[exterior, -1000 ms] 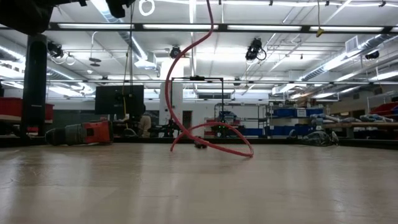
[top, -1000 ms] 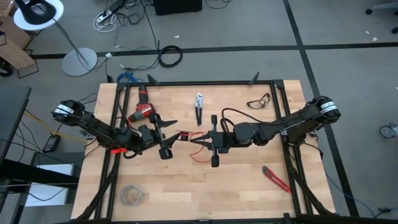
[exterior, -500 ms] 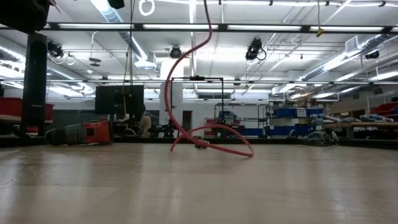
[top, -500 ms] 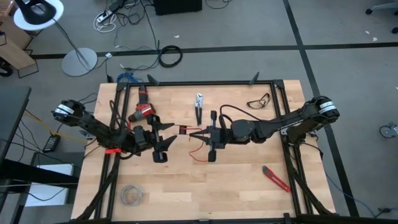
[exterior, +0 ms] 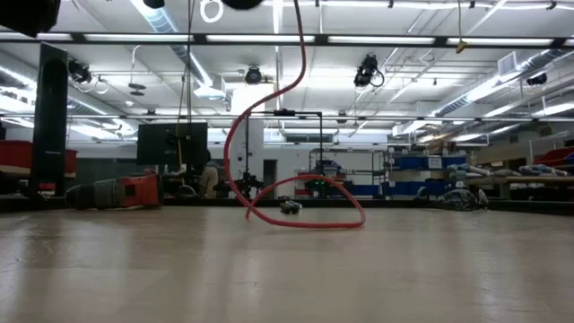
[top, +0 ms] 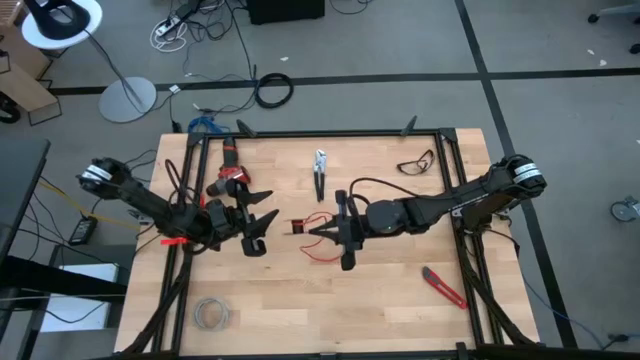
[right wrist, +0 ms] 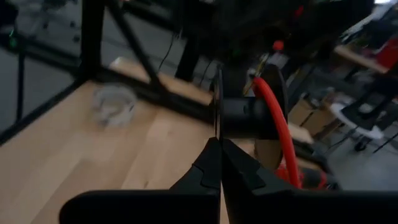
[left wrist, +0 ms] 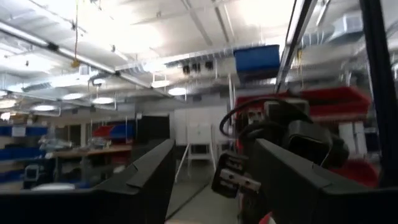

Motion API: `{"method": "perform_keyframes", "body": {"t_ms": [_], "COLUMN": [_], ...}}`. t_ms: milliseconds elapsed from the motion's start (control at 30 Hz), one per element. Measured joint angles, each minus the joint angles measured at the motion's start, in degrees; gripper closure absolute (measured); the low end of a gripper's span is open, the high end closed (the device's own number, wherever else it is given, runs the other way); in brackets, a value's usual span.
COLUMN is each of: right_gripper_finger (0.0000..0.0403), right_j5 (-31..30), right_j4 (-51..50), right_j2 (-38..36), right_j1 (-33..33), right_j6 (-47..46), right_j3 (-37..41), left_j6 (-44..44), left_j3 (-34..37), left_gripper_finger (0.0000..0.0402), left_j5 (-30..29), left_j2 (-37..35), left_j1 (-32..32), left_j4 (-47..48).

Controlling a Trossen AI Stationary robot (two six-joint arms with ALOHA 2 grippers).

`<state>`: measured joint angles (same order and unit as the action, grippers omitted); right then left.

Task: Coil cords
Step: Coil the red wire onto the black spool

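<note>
The cord [top: 318, 222] is a thin bright red wire at the table's middle. In the low view the cord [exterior: 240, 126] drops from above the picture in a bow, and its lower loop [exterior: 309, 218] lies on the wood. My right gripper [top: 322, 232] is shut beside it, and in the right wrist view the cord [right wrist: 277, 127] runs past my right gripper [right wrist: 219, 146]. My left gripper [top: 266, 220] stands open a short way toward the table's left edge, holding nothing. In the left wrist view, the gap of my left gripper [left wrist: 211, 186] frames the right arm. My right gripper holds the cord up near its upper end. The shut fingers [right wrist: 199, 174] hide the spot where they pinch it. They come almost level from the table's right side. The cord [exterior: 300, 36] hangs slack below them, its lower loop on the table.
A red and black drill [top: 228, 180], pliers [top: 320, 172] and safety glasses [top: 417, 162] lie toward the far edge. A red utility knife [top: 443, 287] lies near right and a pale grey coil [top: 210, 313] near left. A black frame [top: 330, 134] rims the table.
My left gripper has drawn back toward the table's left edge, away from the cord, still open. My right gripper has tipped its fingers downward. The cord's hanging stretch has bowed out farther sideways, and its loop on the table has spread flatter.
</note>
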<state>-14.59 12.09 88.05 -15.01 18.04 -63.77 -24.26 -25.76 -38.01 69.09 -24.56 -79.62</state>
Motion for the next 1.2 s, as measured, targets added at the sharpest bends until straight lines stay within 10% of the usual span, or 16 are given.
{"method": "perform_keyframes", "body": {"t_ms": [500,1200], "right_gripper_finger": [0.0402,0.0403], "right_j5": [5.8,5.84], "right_j4": [-17.71,-21.33], "right_j2": [-0.02,-0.07], "right_j1": [-0.14,1.29], "right_j6": [0.0,3.7], "right_j3": [0.0,0.0], "left_j6": [26.39,33.89], "left_j3": [-15.68,-36.16], "left_gripper_finger": [0.0179,0.0248], "left_j5": [-5.61,4.17], "left_j2": [-10.65,4.47], "left_j1": [-1.63,-0.57], "left_j4": [75.88,108.23]}}
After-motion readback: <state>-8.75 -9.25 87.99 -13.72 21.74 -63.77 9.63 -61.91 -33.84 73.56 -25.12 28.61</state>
